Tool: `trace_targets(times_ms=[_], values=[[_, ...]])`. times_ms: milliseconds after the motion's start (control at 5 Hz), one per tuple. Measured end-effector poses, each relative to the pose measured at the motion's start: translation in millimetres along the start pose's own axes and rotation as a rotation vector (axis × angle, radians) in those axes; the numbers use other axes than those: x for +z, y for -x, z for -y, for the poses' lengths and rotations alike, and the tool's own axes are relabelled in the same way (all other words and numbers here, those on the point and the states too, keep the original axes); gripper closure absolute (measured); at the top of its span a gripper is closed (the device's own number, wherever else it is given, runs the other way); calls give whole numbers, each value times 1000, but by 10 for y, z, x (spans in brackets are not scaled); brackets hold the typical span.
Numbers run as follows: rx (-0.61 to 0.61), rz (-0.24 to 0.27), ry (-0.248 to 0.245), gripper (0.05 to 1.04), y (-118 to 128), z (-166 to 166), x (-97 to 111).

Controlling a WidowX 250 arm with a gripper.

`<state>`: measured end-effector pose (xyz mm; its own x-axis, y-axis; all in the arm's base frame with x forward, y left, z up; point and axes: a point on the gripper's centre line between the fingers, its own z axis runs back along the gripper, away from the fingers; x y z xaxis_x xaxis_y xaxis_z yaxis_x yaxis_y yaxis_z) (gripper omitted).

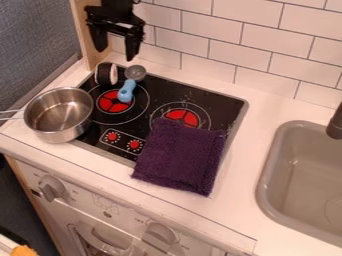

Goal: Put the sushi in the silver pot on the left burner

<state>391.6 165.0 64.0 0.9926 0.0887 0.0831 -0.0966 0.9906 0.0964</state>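
My gripper (116, 50) hangs open at the upper left, its two fingers pointing down just above and behind the sushi. The black-and-white sushi (106, 73) rests at the back left corner of the stove, outside the gripper. The silver pot (59, 115) stands at the stove's left edge, partly over the counter, its handle pointing left; the inside that shows holds nothing. Right of the pot is the left burner (114, 101), its red centre partly covered by a blue-handled scoop.
The blue-handled scoop (126, 92) lies beside the sushi. A folded purple cloth (182, 156) covers part of the right burner (182, 118) and the stove's front edge. A grey sink (302, 175) is at the right, and a tiled wall (270, 42) stands behind.
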Motion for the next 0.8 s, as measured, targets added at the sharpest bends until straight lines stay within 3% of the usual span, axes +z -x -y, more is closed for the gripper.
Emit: trace_targets(times_ms=[400, 600, 800], values=[[72, -39, 9, 83, 131, -252, 21], [100, -84, 25, 83, 196, -217, -88], [120, -163, 51, 83, 278, -160, -397]])
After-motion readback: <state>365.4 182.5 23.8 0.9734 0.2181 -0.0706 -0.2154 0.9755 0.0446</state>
